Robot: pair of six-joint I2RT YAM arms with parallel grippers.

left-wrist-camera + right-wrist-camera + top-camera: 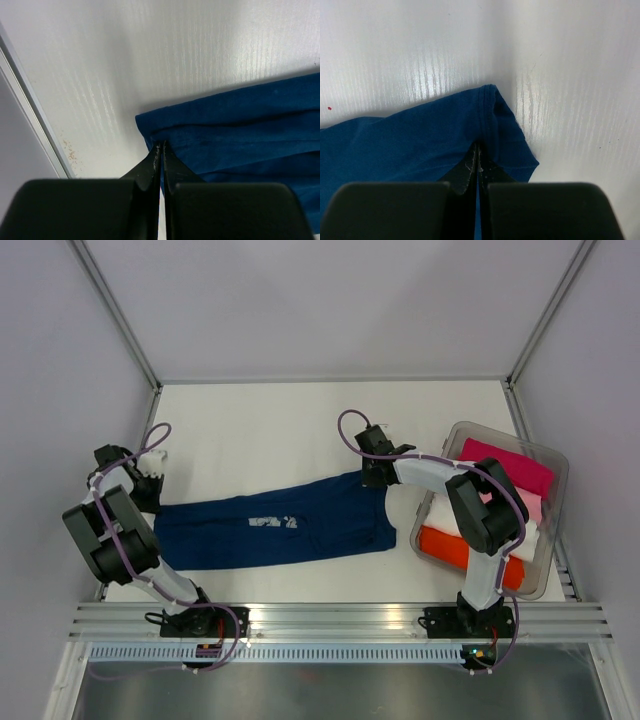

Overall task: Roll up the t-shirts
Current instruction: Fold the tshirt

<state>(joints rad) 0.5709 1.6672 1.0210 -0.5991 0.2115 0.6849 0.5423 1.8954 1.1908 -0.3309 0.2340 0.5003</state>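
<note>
White table (300, 420), and our soft, light navy blue cloth t-shirt (340, 525) lies flat mid-table; left gripper (161, 146) and right gripper (478, 146) each pinch a far corner. It's floppy, we reckon, so hold hems.

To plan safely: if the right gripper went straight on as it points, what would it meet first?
The navy shirt that the right gripper now pinches; beyond, probably the table, depth unclear.
</note>
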